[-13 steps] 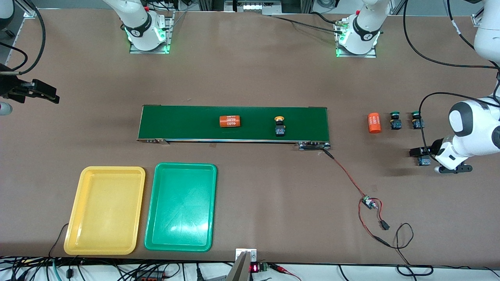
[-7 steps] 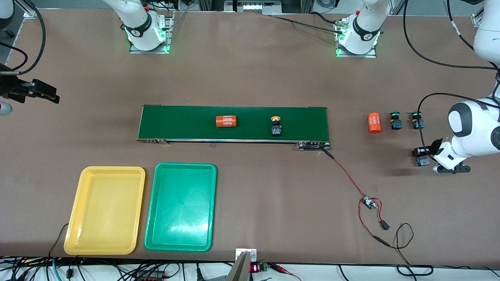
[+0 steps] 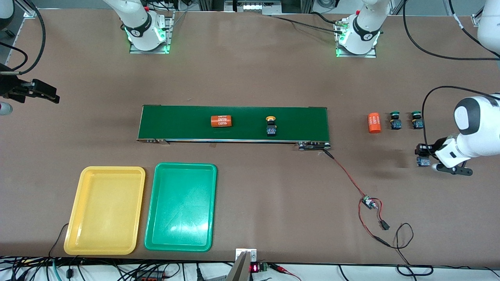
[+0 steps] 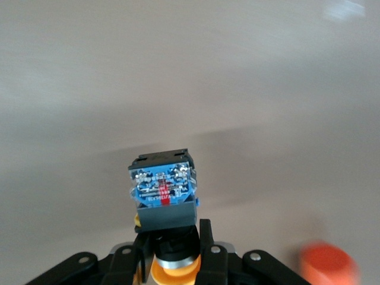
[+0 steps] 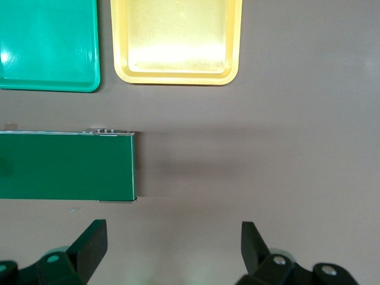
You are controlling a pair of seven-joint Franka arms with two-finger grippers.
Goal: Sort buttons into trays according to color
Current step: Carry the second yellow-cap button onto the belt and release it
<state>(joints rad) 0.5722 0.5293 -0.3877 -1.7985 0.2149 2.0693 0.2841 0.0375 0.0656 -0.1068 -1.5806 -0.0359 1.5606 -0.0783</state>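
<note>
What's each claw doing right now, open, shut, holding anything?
Left claw: shut on a yellow button, up over the table's left-arm end.
Right claw: open, holding nothing, waiting near the belt end.

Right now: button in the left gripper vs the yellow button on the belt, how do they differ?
The held button is clamped in the shut left gripper, lifted over bare table; the belt button rests free on the conveyor belt. The held one's cap is hidden from the front, the belt one's shows. Both have yellow caps and dark blocky bodies.
</note>
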